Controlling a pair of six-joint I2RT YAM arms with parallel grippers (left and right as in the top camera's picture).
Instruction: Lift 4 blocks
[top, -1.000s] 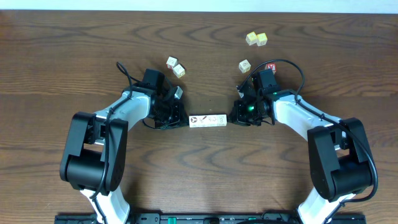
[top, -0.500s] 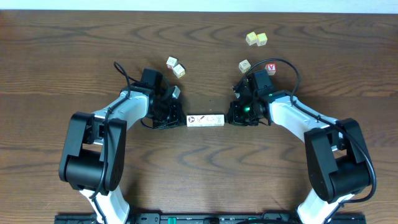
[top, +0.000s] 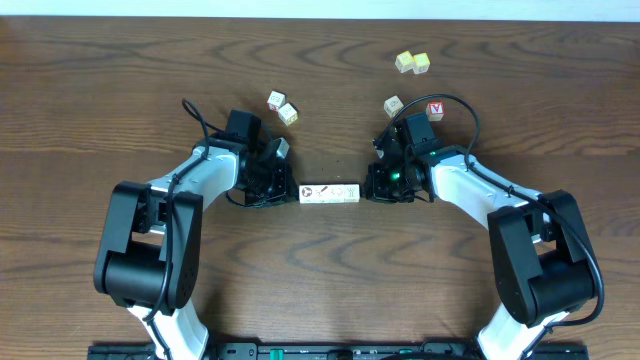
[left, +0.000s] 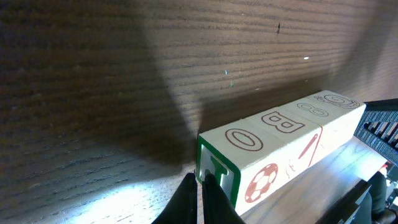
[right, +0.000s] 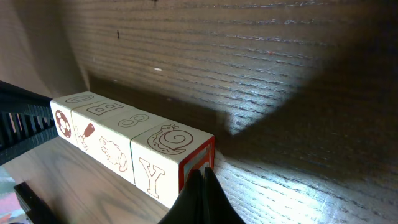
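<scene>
Both grippers are seen fully closed, with nothing caught between their own fingers. The left gripper (top: 296, 190) is pressed tip-first against the green-framed end of the blocks (top: 331, 193), and the right gripper (top: 367, 189) against the red-framed end. The four cubes are thus clamped as one short bar at the middle of the table (top: 120, 90); whether the bar is clear of the surface cannot be told. Failure is judged likely if the end pressure slackens or the arms rise unevenly: the row could hinge at a seam and the middle cubes drop out. The narrow tips are set low on the end faces, so tilting is also to be feared. The cubes are pale, smooth, square-edged wood with thin printed outlines; the table is dark, with ridged grain.
</scene>
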